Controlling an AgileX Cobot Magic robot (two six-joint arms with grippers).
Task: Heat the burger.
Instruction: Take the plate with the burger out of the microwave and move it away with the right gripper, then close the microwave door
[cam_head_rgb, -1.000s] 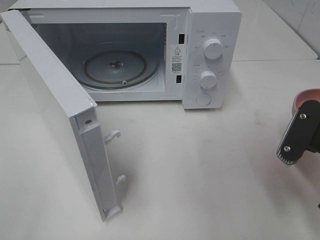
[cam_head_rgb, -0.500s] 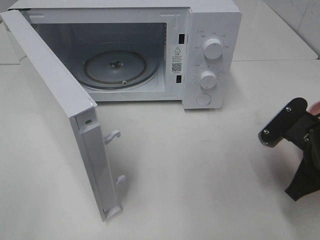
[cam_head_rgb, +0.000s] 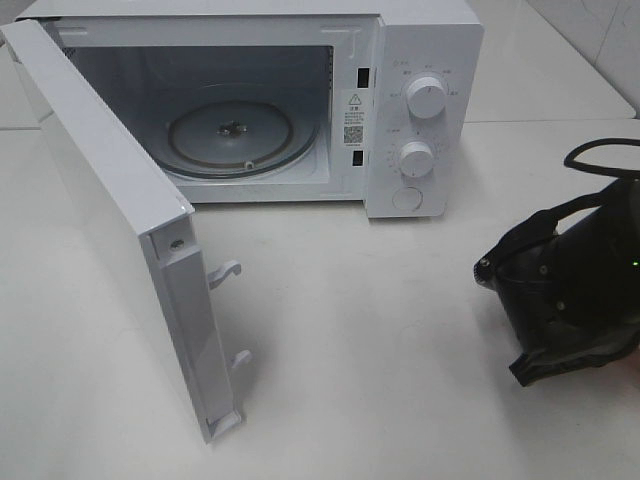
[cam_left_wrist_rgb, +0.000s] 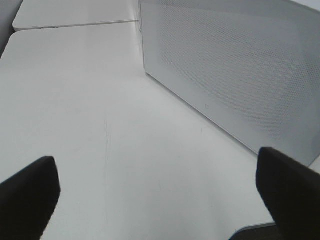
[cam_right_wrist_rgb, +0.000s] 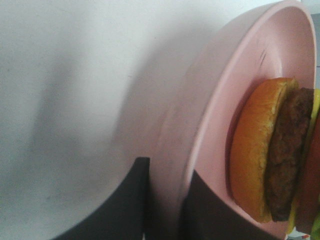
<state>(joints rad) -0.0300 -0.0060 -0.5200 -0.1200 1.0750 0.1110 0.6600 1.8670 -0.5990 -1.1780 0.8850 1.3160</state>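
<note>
The burger (cam_right_wrist_rgb: 272, 150), with an orange-brown bun and a dark patty, sits on a round pink plate (cam_right_wrist_rgb: 210, 100) in the right wrist view. My right gripper (cam_right_wrist_rgb: 167, 202) is shut on the plate's rim, one dark finger (cam_right_wrist_rgb: 132, 200) under it and the other inside. In the exterior high view my black right arm (cam_head_rgb: 565, 290) hangs at the right and hides both plate and burger. My left gripper (cam_left_wrist_rgb: 157, 200) stands wide open over bare table, holding nothing. It does not show in the exterior high view.
The white microwave (cam_head_rgb: 425, 110) stands at the back with its door (cam_head_rgb: 120, 220) swung open toward the front left. Its glass turntable (cam_head_rgb: 240, 135) is bare. In the left wrist view the door's outer face (cam_left_wrist_rgb: 240, 65) is close by.
My right arm has swung left into the exterior high view and turned. It now covers the pink plate that showed at the right edge a second ago. The left gripper stays open.
</note>
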